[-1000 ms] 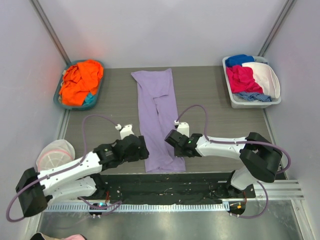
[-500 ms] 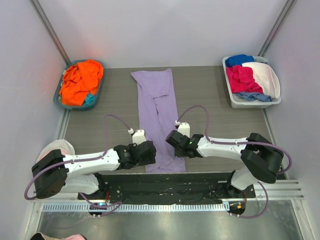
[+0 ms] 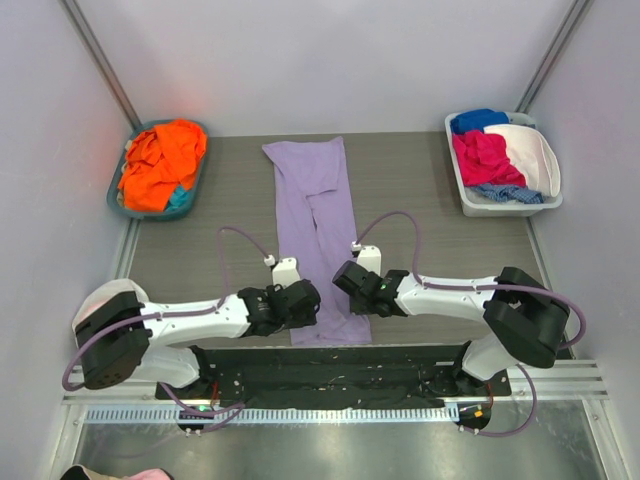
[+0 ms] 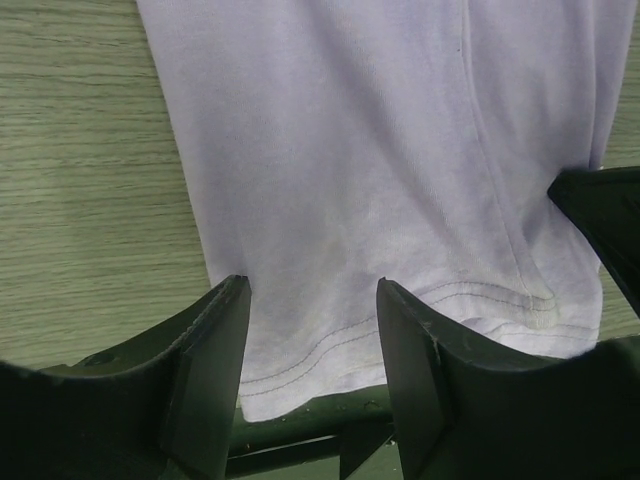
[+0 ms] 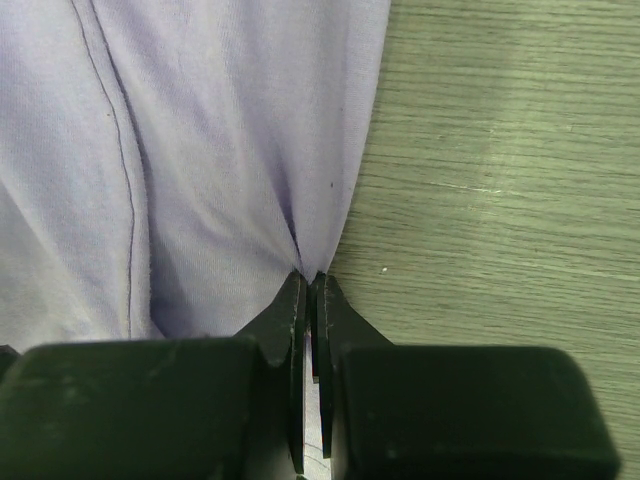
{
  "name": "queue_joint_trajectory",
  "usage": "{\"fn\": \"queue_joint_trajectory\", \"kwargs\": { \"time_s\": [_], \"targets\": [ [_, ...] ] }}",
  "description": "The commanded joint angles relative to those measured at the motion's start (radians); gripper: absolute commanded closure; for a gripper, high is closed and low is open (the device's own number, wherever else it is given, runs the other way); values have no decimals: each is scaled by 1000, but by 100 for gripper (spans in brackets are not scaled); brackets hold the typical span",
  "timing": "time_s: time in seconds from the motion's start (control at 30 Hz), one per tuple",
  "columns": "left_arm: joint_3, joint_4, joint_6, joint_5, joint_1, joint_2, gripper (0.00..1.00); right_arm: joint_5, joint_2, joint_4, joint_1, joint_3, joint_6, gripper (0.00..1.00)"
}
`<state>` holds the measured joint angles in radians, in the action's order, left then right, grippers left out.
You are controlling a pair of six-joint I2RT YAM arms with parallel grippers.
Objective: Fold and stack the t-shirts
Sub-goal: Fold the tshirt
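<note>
A long lavender t-shirt (image 3: 315, 215) lies folded into a narrow strip down the middle of the table. My left gripper (image 3: 305, 300) is at its near left corner. In the left wrist view the gripper (image 4: 312, 285) stands open, its fingers straddling the stitched hem of the lavender t-shirt (image 4: 380, 180). My right gripper (image 3: 348, 280) is at the near right edge. Seen from the right wrist, that gripper (image 5: 310, 275) is shut on a pinched fold of the lavender t-shirt (image 5: 200, 150). An orange t-shirt (image 3: 160, 160) and a teal one (image 3: 180, 198) lie in the left basket.
A teal basket (image 3: 113, 195) stands at the back left. At the back right, a white bin (image 3: 510, 208) holds pink, blue and white cloth. A black mat (image 3: 330, 360) runs along the near table edge, under the shirt's hem. Grey walls close three sides.
My left arm has swung right, bringing its gripper to the shirt's near left corner, and its jaws have narrowed. The right gripper has stayed shut on the cloth.
</note>
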<state>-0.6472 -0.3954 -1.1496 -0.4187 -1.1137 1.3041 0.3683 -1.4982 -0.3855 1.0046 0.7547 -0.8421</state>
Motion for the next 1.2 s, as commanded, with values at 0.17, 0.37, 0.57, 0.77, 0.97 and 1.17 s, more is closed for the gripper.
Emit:
{"fn": "queue_joint_trajectory", "kwargs": {
  "time_s": [0.17,0.37,0.57,0.77,0.97,1.17],
  "targets": [
    [-22,55,-30,-22,-14,52,45,-20,10,-27,0,-29,-17,95],
    [9,56,-45,-19,-17,61,71,-19,12,-26,0,-32,-18,95],
    [23,52,-50,-23,-17,54,96,-19,12,-26,2,-34,-20,95],
    [6,-11,-50,-31,-17,-8,98,-19,16,-27,2,-38,-25,95],
    [-6,-123,-58,-63,-17,-146,98,-15,12,-27,2,-41,-28,95],
    [32,-186,-84,-74,-18,-226,98,-14,12,-26,0,-45,-29,95]
  ]
}}
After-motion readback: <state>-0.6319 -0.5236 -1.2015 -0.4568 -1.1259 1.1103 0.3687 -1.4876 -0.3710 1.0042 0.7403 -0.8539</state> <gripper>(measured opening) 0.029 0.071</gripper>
